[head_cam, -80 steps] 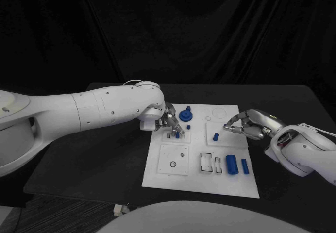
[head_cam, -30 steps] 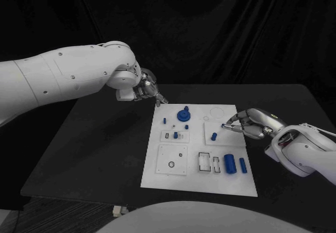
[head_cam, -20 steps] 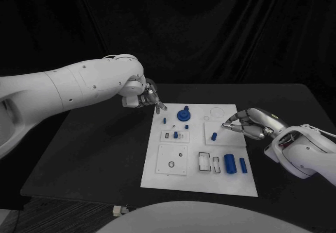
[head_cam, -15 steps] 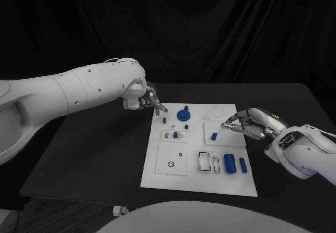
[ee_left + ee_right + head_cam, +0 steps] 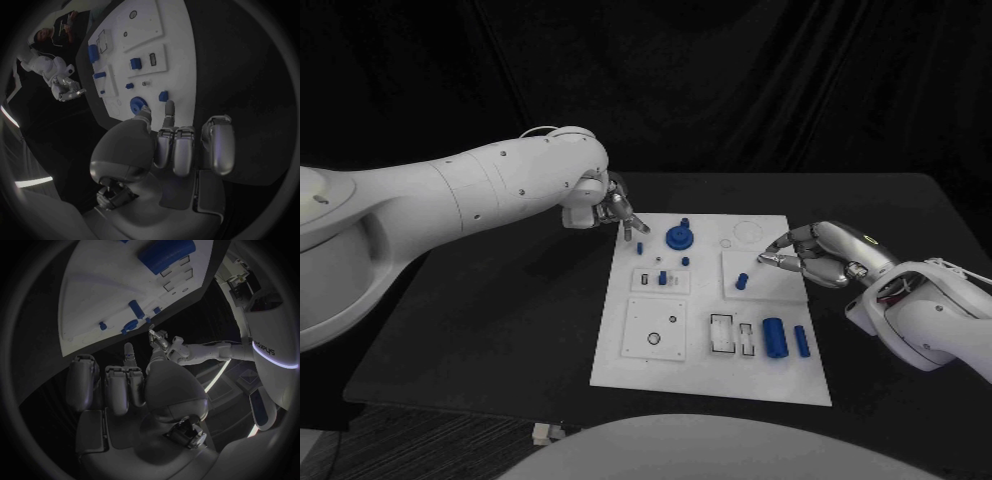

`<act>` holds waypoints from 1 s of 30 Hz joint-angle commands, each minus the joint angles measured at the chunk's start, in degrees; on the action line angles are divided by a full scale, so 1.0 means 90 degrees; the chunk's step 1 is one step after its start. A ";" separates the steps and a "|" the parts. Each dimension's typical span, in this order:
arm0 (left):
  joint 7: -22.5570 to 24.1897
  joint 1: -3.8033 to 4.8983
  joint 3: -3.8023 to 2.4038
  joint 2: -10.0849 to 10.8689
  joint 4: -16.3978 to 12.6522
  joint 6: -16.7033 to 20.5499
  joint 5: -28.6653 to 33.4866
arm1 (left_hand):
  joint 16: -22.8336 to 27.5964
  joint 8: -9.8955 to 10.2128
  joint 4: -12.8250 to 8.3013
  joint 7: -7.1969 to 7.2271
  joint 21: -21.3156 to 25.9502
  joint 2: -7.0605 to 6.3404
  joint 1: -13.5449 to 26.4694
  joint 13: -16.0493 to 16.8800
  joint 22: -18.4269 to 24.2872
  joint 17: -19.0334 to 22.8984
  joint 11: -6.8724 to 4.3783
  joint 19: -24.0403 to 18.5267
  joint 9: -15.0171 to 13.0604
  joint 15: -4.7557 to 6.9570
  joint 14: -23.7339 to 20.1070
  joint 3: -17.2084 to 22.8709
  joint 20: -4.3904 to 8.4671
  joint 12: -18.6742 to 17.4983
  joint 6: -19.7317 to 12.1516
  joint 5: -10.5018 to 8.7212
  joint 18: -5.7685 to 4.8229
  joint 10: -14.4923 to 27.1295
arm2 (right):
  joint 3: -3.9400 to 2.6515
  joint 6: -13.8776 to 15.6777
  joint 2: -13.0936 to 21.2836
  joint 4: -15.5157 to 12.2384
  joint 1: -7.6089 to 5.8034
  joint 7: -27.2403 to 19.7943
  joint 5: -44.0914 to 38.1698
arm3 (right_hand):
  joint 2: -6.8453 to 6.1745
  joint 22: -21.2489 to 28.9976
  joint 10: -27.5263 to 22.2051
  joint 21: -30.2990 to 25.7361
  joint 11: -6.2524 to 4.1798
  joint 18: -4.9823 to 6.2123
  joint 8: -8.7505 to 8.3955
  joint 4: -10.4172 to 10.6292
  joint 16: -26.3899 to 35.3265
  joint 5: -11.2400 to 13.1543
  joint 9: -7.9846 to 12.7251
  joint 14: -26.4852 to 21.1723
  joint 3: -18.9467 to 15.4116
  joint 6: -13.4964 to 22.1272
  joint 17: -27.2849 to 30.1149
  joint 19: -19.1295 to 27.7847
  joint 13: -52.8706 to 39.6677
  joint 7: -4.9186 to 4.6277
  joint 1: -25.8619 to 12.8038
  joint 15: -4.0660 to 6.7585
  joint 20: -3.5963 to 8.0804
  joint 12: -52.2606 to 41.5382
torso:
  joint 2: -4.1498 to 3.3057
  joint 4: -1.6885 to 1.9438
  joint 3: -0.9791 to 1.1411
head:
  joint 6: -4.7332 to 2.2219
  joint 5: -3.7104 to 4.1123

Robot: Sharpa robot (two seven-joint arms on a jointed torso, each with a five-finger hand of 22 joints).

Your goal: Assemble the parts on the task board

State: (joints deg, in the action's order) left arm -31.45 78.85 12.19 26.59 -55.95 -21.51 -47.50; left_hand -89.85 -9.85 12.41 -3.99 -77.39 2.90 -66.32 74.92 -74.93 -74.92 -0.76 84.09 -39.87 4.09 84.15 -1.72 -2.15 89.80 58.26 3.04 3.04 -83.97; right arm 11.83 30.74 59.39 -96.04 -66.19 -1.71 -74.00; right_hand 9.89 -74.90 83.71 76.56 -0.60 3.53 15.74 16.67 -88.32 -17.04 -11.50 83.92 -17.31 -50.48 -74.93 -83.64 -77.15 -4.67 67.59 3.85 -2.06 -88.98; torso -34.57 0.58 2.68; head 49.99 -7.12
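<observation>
Several parts (image 5: 773, 337) seated, others left loose on task board (image 5: 711, 368) | left hand (image 5: 610, 210) fingers curled, nothing held | right hand (image 5: 816, 256) fingers curled, nothing held

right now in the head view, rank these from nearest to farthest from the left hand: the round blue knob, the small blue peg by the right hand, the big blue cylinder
1. The round blue knob, at the board's far end, just right of the left hand.
2. The small blue peg, mid-board, near the right hand.
3. The big blue cylinder, at the board's near right end.
</observation>
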 commanded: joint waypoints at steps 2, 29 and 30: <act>0.0176 -0.0074 -0.0005 -0.0098 0.0056 0.0066 -0.0028 | -0.0017 0.0032 -0.0043 0.0020 0.0033 -0.0022 -0.0060 0.1676 -0.1309 -0.1676 0.0024 0.0243 0.0008 -0.0038 0.0650 0.0010 -0.0040 0.0022 0.0042 -0.0010 -0.0061 -0.0670 | -0.0004 0.0098 -0.0015 -0.0009 0.0013 -0.0036 -0.0010 | 0.0014 -0.1284 0.0637 0.0023 -0.0020 -0.0089 0.0023 0.0002 -0.0037 -0.0026 -0.0007 0.0626 -0.0035 -0.0031 -0.1457 -0.0207 -0.1296 -0.0007 -0.0059 0.0050 0.0001 -0.0026 | 0.0007 0.0001 0.0006 | 0.0001 0.0016; -0.0048 -0.0157 -0.0005 -0.0148 0.0126 -0.0003 -0.0435 | -0.0017 -0.0571 -0.0254 0.0136 0.0124 -0.0008 -0.0075 0.1676 -0.1283 -0.1676 -0.0074 0.0211 -0.1030 0.0042 0.0650 -0.0029 0.0025 0.0022 0.0014 0.0017 -0.0043 -0.0670 | -0.0003 0.0047 -0.0067 0.0041 0.0014 -0.0018 -0.0010 | 0.0018 -0.1275 0.0625 -0.0008 -0.0015 -0.0082 0.0019 -0.0007 -0.0012 -0.0048 -0.0005 0.0617 -0.0034 -0.0028 -0.1420 -0.0196 -0.1271 -0.0010 -0.0046 0.0048 0.0001 -0.0010 | 0.0008 -0.0001 0.0006 | 0.0001 -0.0006; -0.0049 -0.0157 -0.0005 -0.0149 0.0125 -0.0005 -0.0436 | -0.0017 -0.0571 -0.0254 0.0136 0.0124 -0.0008 -0.0075 0.1676 -0.1283 -0.1676 -0.0074 0.0211 -0.1030 0.0042 0.0650 -0.0029 0.0025 0.0022 0.0014 0.0017 -0.0043 -0.0670 | -0.0003 0.0046 -0.0068 0.0043 0.0014 -0.0018 -0.0010 | 0.0018 -0.1275 0.0625 -0.0008 -0.0015 -0.0082 0.0019 -0.0007 -0.0012 -0.0048 -0.0005 0.0617 -0.0034 -0.0028 -0.1420 -0.0196 -0.1271 -0.0010 -0.0046 0.0048 0.0001 -0.0010 | 0.0008 -0.0001 0.0006 | 0.0001 -0.0005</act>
State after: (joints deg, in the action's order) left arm -31.74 77.55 12.20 25.34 -54.73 -21.32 -50.91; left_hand -89.85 -14.80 10.34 -2.66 -76.51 2.85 -66.91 74.91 -74.92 -74.91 -1.14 84.09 -48.93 4.09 84.15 -2.02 -2.15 89.80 58.75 3.04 3.05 -84.02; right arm 11.83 30.78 58.81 -95.66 -66.19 -1.73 -73.99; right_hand 9.88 -74.94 83.70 76.55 -0.59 3.54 15.73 16.67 -88.32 -17.27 -11.50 83.92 -17.31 -50.46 -74.92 -83.64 -76.49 -4.65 67.59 3.84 -2.06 -88.98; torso -34.54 0.57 2.73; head 49.99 -7.19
